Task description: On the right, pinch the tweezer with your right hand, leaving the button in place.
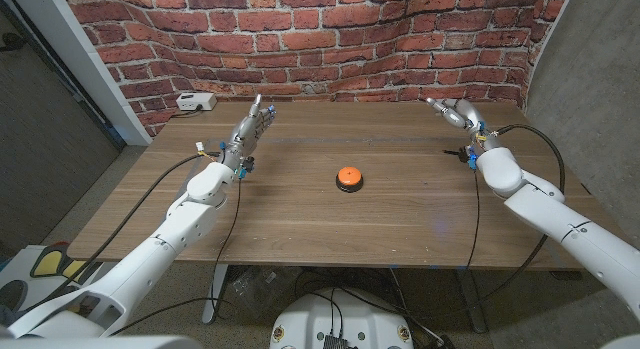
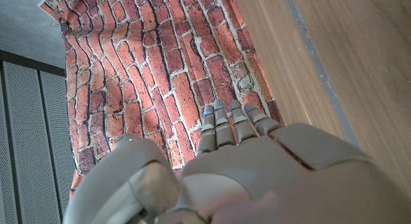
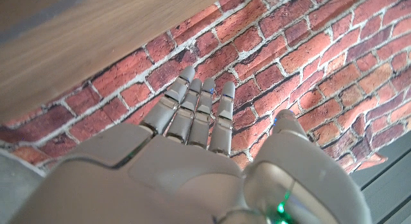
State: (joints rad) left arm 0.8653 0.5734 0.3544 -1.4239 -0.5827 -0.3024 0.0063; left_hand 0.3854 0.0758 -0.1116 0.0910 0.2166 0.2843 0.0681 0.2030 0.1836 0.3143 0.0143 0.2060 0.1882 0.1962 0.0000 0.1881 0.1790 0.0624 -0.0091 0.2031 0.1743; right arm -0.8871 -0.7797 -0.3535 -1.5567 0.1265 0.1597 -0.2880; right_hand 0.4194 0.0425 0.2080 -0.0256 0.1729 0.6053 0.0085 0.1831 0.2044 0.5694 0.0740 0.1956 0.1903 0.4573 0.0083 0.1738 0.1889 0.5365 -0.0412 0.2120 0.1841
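An orange button (image 1: 348,176) on a dark base sits near the middle of the wooden table (image 1: 300,219). A small dark thin object shows right beside my right wrist; it is too small to tell for certain what it is. My right hand (image 1: 455,111) is raised over the far right of the table, fingers stretched out and holding nothing. Its fingers (image 3: 192,112) point toward the brick wall. My left hand (image 1: 251,124) is up at the far left, fingers (image 2: 231,124) extended, with nothing in it.
A white box (image 1: 195,102) with a cable sits at the table's back left corner. The red brick wall (image 1: 330,39) stands just behind the table's far edge. Cables run along both arms.
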